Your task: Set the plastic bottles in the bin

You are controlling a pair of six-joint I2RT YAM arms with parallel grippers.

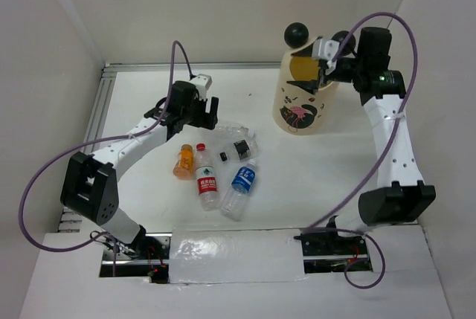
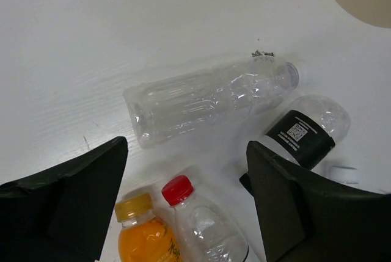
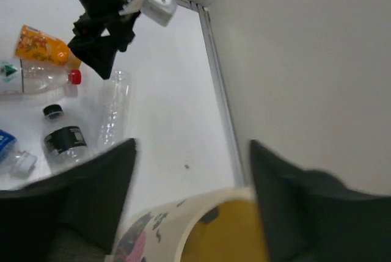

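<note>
White tabletop (image 1: pixel 312 170) boxed in by pale walls, both arms bolted at the near edge. Near the middle, five plastic bottles (image 1: pixel 212 191) lying in a loose cluster: orange bottle (image 1: pixel 183 161), red-capped bottle (image 1: pixel 206 174) just beside it, blue-labelled bottle (image 1: pixel 242 182) further right, dark-labelled bottle (image 1: pixel 242 146) and clear unlabelled bottle (image 1: pixel 229 131) behind those. Far right, bin (image 1: pixel 294 114) standing upright, tall and cream-yellow, black ball ears on the rim, well apart from the cluster. Yellow inside partly visible from the right wrist view, bottom hidden, contents impossible to tell.

Over the cluster, left tool (image 2: pixel 186 149) spread wide, pinching nothing, clear unlabelled bottle lying crosswise just ahead of the fingertips, orange and red caps below the gap. Over the bin's mouth, right tool (image 3: pixel 192 152) spread as well, empty.

By the look of it, most of the job left: five bottles to carry across, none gripped. Probably clear unlabelled bottle first for the left tool, nearest and free of neighbours on the far side.
</note>
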